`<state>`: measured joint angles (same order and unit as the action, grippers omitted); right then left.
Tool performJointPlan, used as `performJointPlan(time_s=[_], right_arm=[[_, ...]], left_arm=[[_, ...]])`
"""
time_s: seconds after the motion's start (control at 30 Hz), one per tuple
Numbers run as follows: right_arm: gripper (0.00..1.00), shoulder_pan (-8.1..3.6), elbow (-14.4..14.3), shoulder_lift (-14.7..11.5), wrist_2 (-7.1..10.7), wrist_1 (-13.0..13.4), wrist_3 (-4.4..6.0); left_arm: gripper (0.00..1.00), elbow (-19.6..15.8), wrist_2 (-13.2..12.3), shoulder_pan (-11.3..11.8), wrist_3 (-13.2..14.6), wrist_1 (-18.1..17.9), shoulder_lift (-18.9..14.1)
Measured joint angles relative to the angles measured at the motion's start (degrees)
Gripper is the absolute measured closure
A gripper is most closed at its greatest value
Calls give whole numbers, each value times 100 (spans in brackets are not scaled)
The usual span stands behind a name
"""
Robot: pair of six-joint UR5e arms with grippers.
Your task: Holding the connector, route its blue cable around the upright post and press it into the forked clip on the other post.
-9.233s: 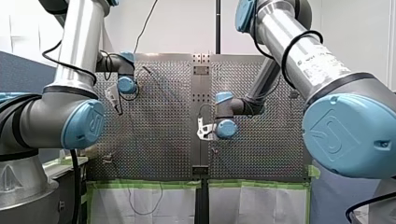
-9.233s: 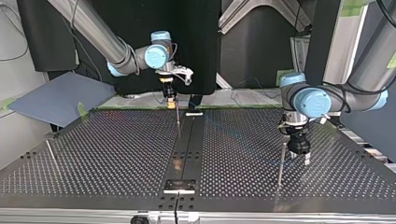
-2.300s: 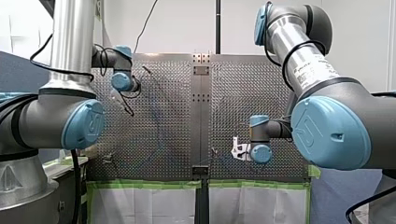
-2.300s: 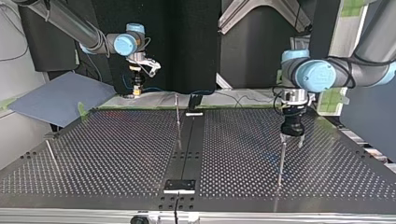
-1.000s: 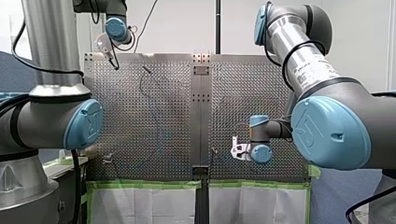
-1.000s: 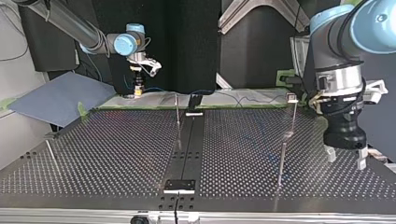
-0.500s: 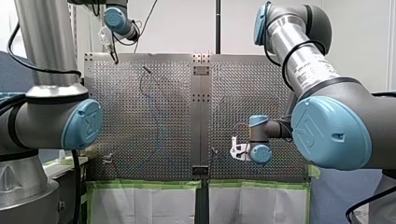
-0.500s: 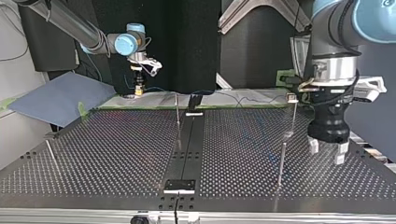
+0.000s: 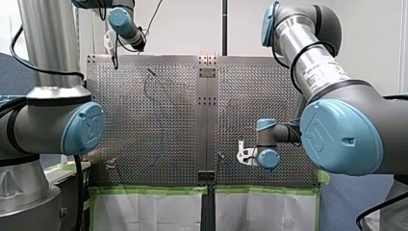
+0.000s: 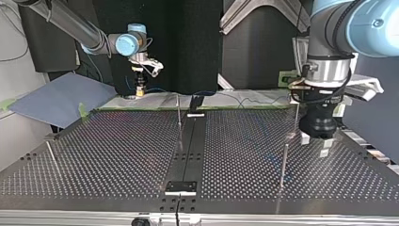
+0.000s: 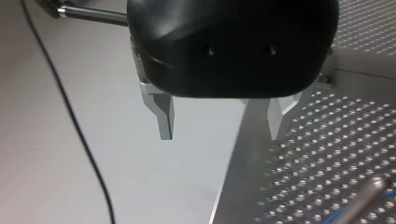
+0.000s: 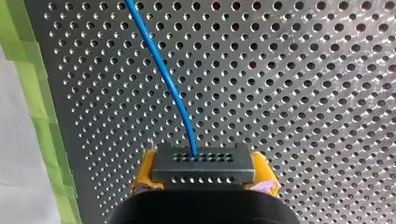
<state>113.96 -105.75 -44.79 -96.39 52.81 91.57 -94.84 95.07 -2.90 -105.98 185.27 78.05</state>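
Observation:
In the right wrist view my right gripper (image 12: 203, 173) is shut on a black connector (image 12: 203, 164), held between yellow pads (image 12: 145, 172). The blue cable (image 12: 163, 70) leaves the connector and runs over the perforated plate. In the top view that gripper (image 10: 139, 88) hangs at the table's far left edge. My left gripper (image 10: 314, 145) stands open and holds nothing, just beside the post with the forked clip (image 10: 294, 99). Its metal fingers (image 11: 163, 116) are spread wide. A plain upright post (image 10: 179, 117) stands at the middle of the table.
A shorter post (image 10: 283, 162) rises close in front of my left gripper, and another rod (image 10: 51, 155) leans at the top view's left. A black centre strip (image 10: 190, 141) divides the perforated table. Green tape (image 12: 35, 84) edges the plate. A black wire (image 11: 79, 130) lies off the table.
My left gripper has swung, in the top view, from the right edge leftward and back, up to the clip post. My right gripper has stayed put with the connector.

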Motion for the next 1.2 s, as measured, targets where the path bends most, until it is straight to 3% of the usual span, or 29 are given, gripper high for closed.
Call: performJointPlan(time_s=[0.23, 0.4, 0.93, 1.2], right_arm=[[100, -14, -2, 1, 5, -13, 2], [100, -9, -1, 0, 5, -11, 7], [100, 26, 2, 0, 5, -80, 7], [100, 52, 3, 0, 5, -165, 1]], left_arm=[[0, 10, -85, -11, 388, 398, 2], [0, 13, -85, -11, 466, 629, 2], [0, 12, 148, -32, 50, 1435, -103], [0, -5, 452, -57, -144, 1544, -155]])
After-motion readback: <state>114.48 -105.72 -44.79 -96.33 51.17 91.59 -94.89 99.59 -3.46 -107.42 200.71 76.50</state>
